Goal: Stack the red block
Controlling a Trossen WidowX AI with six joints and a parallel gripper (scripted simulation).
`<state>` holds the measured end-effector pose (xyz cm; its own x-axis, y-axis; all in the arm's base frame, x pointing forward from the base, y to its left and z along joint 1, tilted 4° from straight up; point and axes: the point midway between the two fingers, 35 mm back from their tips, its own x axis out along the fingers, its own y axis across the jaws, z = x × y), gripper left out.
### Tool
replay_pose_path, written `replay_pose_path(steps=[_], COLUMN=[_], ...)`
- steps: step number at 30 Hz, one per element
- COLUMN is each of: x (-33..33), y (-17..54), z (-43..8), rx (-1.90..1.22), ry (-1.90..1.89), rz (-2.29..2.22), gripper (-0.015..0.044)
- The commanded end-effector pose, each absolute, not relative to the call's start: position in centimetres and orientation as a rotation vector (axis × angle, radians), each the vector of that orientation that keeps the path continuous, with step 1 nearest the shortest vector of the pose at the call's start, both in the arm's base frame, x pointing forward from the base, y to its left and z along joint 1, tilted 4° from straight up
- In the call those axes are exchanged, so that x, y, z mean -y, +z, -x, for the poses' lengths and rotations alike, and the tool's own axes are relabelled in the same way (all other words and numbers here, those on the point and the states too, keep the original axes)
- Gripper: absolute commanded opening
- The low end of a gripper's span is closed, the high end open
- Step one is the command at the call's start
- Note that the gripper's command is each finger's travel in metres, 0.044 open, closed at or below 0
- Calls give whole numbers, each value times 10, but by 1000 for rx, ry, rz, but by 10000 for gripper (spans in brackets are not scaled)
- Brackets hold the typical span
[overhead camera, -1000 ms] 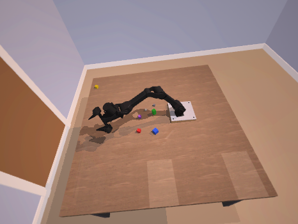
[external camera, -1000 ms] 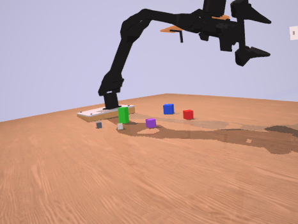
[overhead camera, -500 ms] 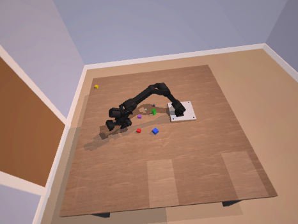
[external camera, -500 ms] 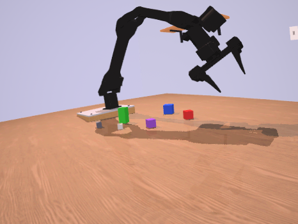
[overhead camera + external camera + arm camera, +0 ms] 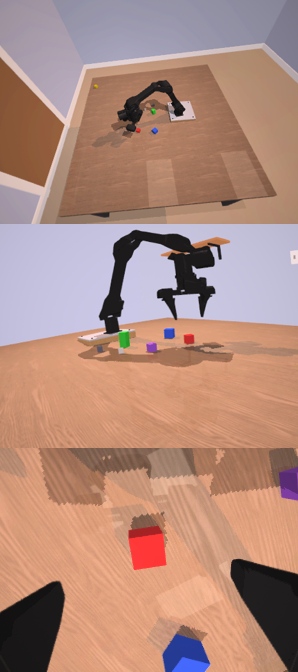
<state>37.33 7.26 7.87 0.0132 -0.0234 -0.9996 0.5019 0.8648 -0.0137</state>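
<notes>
The red block (image 5: 138,130) (image 5: 188,339) (image 5: 148,551) lies on the table, apart from the other blocks. The green tower (image 5: 153,111) (image 5: 124,339) stands upright on the table near the arm's base and is not in the wrist view. My gripper (image 5: 188,318) (image 5: 148,578) is open and empty, pointing down, above the table. In the wrist view the red block shows between the two fingers and a little beyond their tips. In the top view the arm hides part of the gripper.
A blue block (image 5: 155,130) (image 5: 169,333) (image 5: 186,653) lies near the red one. A purple block (image 5: 151,347) (image 5: 290,484) lies between tower and red block. Small white (image 5: 121,351) and dark grey (image 5: 100,349) cubes lie by the tower. A yellow object (image 5: 95,86) is at the far left corner.
</notes>
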Motion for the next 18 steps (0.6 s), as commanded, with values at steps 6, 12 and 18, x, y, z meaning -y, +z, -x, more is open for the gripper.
replay_pose_path(steps=[6, 12, 18], x=[-72, -72, -72], y=[76, 44, 39], z=[-365, -365, -366], rx=[-1552, -1552, -1552], ry=[-399, -399, -399], rz=[-357, -357, -357], gripper=[440, 440, 440])
